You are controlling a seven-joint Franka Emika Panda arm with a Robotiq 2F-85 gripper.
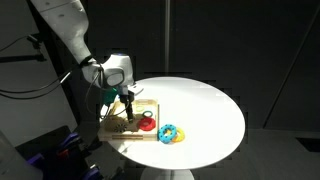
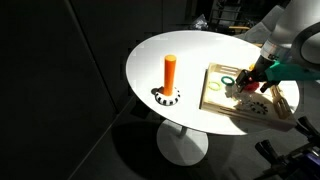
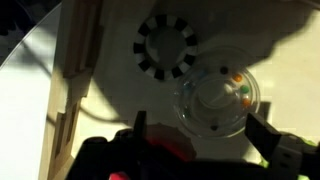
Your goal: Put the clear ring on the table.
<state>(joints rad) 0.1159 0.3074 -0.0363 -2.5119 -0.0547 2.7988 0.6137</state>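
The clear ring (image 3: 215, 100) is see-through with a few coloured specks and lies flat on the pale floor of the wooden tray (image 3: 72, 70). In the wrist view it sits just beyond and between my two dark fingers. My gripper (image 3: 198, 126) is open and empty, hovering above it. In both exterior views the gripper (image 1: 126, 100) (image 2: 249, 84) hangs over the tray (image 2: 222, 104) on the round white table (image 1: 205, 105) (image 2: 185, 55). A faint ring outline (image 2: 228, 81) on the tray beside the gripper looks like the clear ring.
A red ring (image 1: 147, 122) lies on the tray close under my gripper (image 3: 172, 146). A black-and-white ring (image 3: 165, 46) lies beyond the clear one. A blue ring and a yellow ring (image 1: 168, 133) sit by the tray's edge. An orange peg (image 2: 170, 72) stands on the table.
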